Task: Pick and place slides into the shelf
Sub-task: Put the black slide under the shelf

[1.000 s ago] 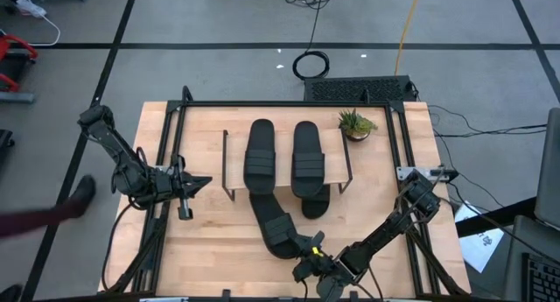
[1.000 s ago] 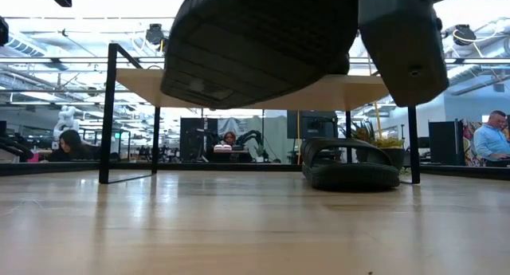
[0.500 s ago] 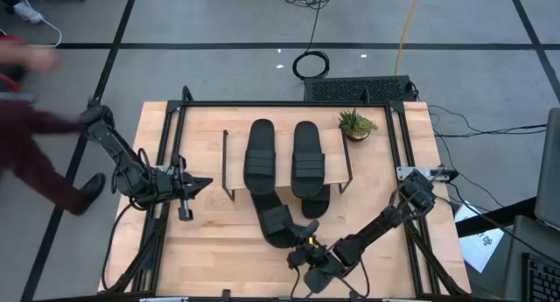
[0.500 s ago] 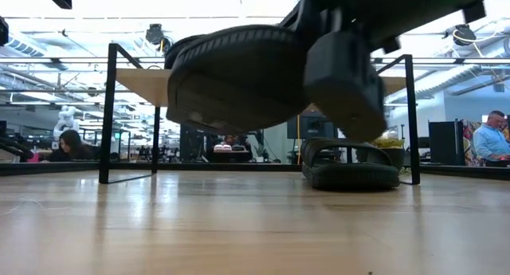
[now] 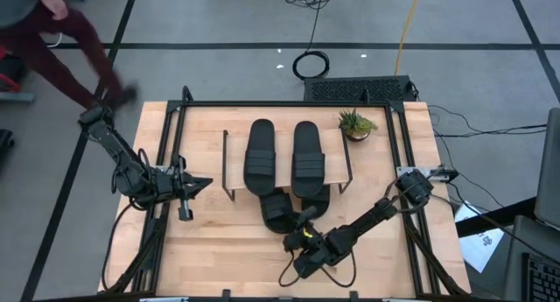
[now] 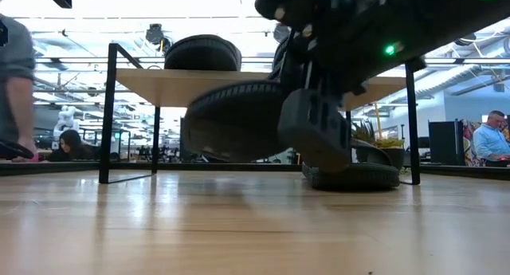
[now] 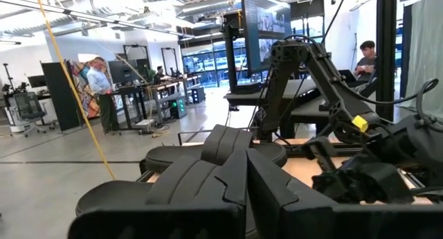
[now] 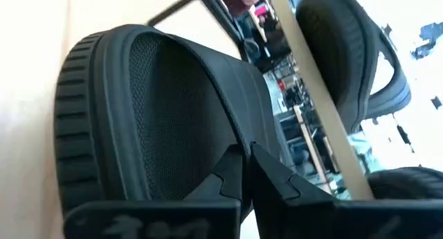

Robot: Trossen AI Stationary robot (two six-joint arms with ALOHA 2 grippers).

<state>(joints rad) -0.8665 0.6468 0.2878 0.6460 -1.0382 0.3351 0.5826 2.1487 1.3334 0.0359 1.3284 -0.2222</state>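
Under the shelf (image 5: pixel 232 162), held slide (image 5: pixel 276 211) points lengthwise inward.

Low view: right hand (image 6: pixel 315 135) fills the upper right, clamped on a black slide (image 6: pixel 231 119) that hangs above the table (image 6: pixel 239 227), its end under the shelf (image 6: pixel 151 85) plank. A second slide (image 6: pixel 202 53) sits on top of the shelf, a third (image 6: pixel 351 173) lies on the table beneath it at right, next to a small plant (image 6: pixel 374 139). In the room behind: a person (image 6: pixel 16 84) at the left edge, one seated (image 6: pixel 68 143) further back, and another (image 6: pixel 490 139) at far right.
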